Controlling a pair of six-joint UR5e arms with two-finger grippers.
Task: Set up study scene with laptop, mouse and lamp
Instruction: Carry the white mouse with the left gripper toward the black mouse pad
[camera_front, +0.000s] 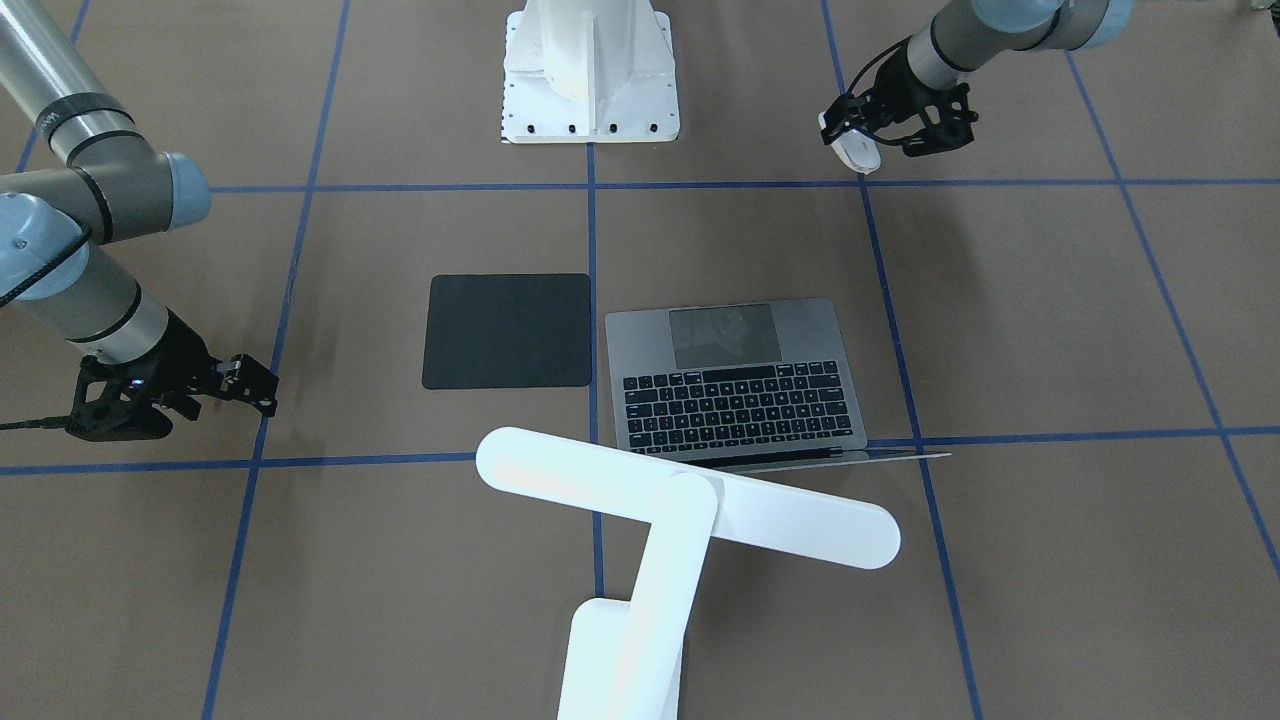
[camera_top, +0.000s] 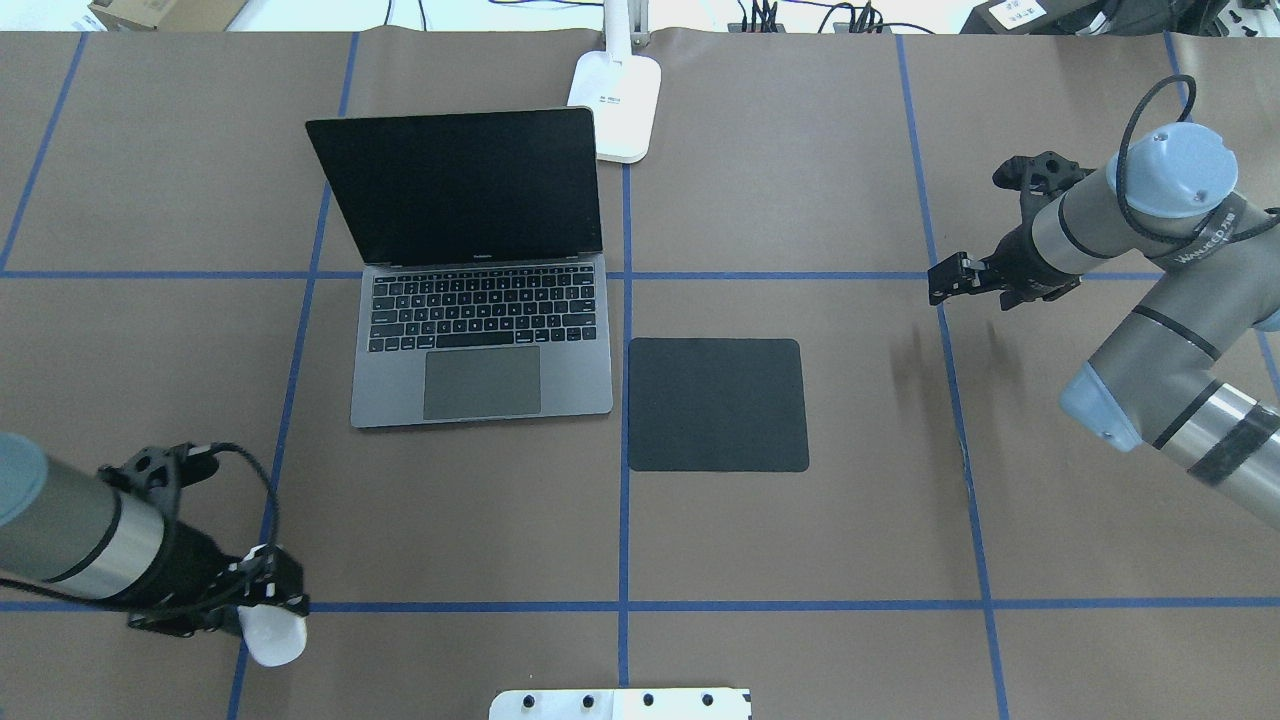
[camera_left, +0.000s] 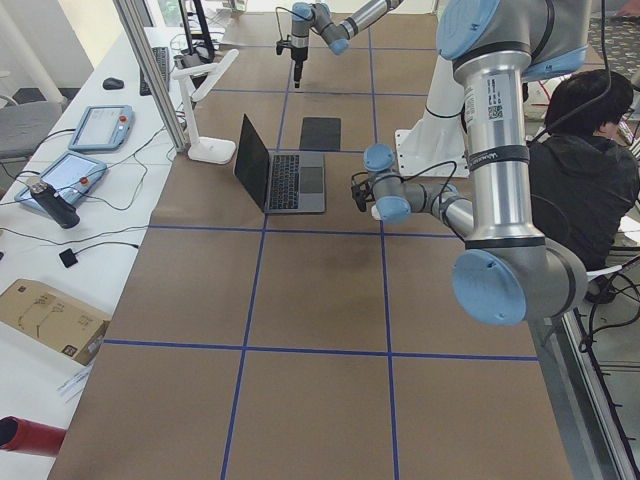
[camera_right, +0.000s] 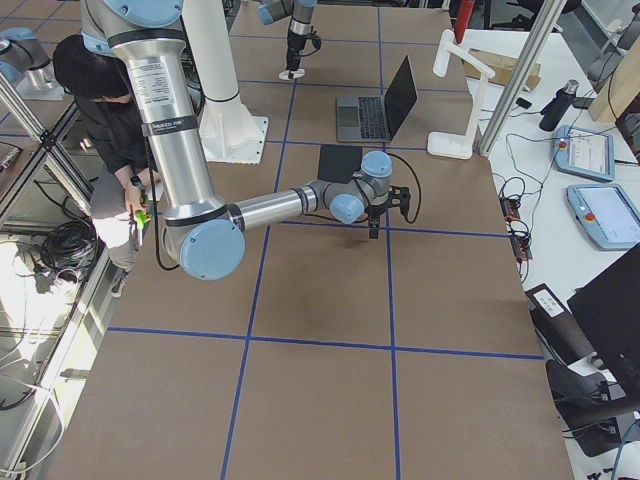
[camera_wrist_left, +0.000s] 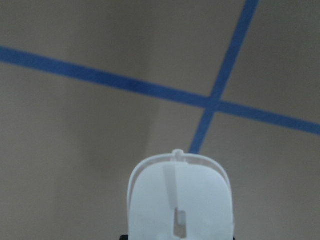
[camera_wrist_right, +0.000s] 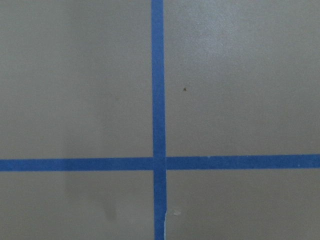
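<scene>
Close to the table's (camera_top: 800, 560) robot-side edge, left gripper (camera_top: 268, 606) squeezes the half-hidden mouse (camera_top: 272, 638); right gripper's (camera_top: 945, 280) jaws look too small to tell.

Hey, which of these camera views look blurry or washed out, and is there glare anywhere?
Left wrist view: the mouse is soft and out of focus at the bottom edge. Front-facing view: the lamp is blown out to near-featureless white, and the laptop trackpad carries a faint reflection. Right wrist view: tape lines crisp, with a mild bright patch upper right.

mouse (camera_wrist_left: 180, 200) cut off at bottom edge, lamp (camera_front: 680, 560) base cropped in front view
</scene>
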